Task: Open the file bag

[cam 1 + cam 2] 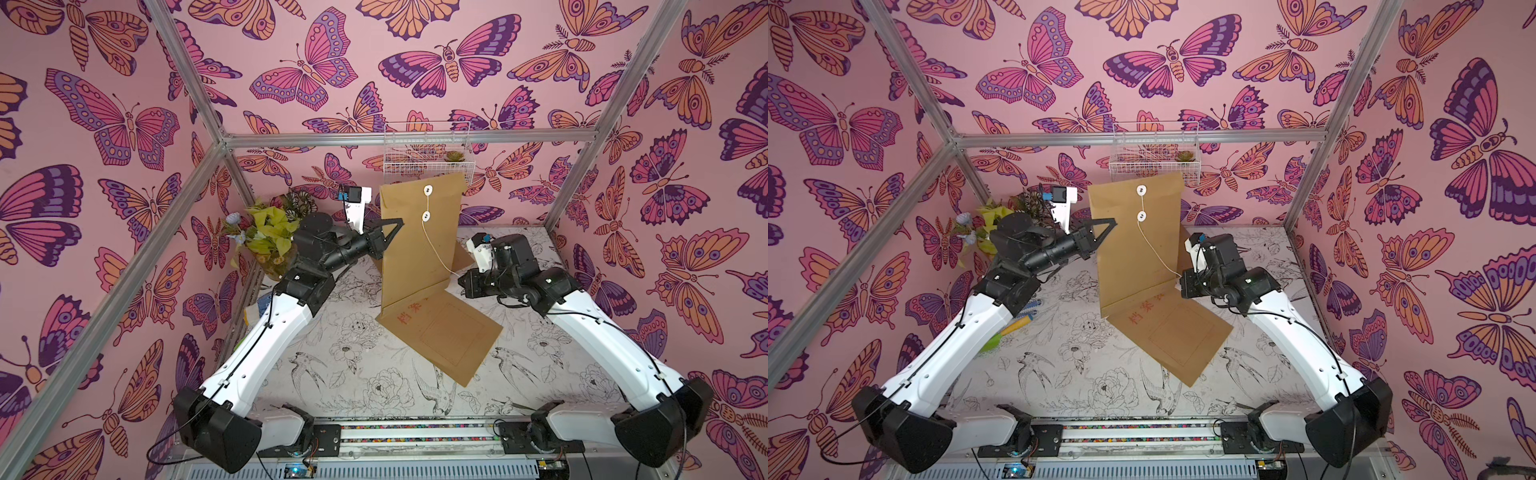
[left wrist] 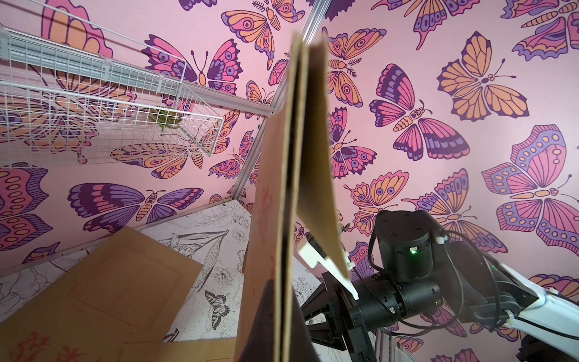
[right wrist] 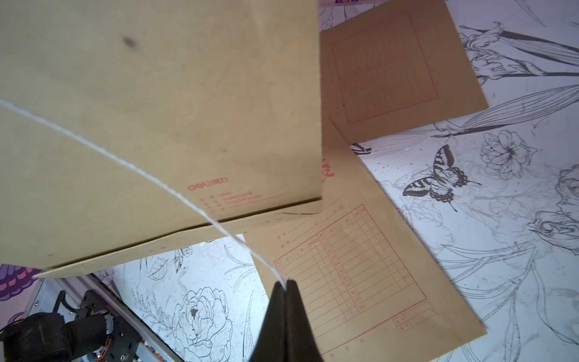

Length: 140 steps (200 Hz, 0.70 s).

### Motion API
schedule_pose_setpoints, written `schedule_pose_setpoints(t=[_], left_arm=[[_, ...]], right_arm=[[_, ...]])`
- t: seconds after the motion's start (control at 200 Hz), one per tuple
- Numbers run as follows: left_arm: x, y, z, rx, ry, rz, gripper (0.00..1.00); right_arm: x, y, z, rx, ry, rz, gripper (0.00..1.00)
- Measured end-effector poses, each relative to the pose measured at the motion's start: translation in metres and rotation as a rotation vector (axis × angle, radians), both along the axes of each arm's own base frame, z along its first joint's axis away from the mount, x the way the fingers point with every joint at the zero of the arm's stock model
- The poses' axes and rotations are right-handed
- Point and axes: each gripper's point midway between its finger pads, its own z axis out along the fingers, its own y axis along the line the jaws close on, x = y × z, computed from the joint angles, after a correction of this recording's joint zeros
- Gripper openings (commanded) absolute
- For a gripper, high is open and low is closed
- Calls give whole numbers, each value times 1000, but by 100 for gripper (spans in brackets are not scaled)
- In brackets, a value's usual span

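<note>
The tall brown kraft-paper file bag stands upright in mid-air over the middle of the table, its closure face turned towards the top views. The left gripper is pinched on the bag's left edge about a third of the way down. In the left wrist view the bag shows edge-on as two sheets with a thin dark gap between them.

Two white round discs sit one above the other near the bag's top. A thin white string runs between them, then slants away from the lower disc down to the right gripper. Its black tips are pressed together on the string's end, just off the bag's right edge.

In the right wrist view the bag's bottom edge hangs clear of the flower-printed table. Whether its lower corner touches the second brown file bag lying flat beneath it I cannot tell. A third brown bag lies flat further back.

In both top views the bag's top edge reaches up to the white wire basket on the back wall. A yellow flower bunch fills the back left corner behind the left arm. The front of the table, between the arm bases, is bare printed surface.
</note>
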Motion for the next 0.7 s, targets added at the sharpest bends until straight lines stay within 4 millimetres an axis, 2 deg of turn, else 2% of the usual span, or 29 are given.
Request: schedule_pose_setpoints(t=[0.34,0.701], left_arm=[[-16,7,16,-9,-35,-3,0],[-22,5,7,20,-17,-35,0]], right_arm=[[2,-14,-19,-40,41,-43,0],[9,-30,-24,-44,52,-103,0]])
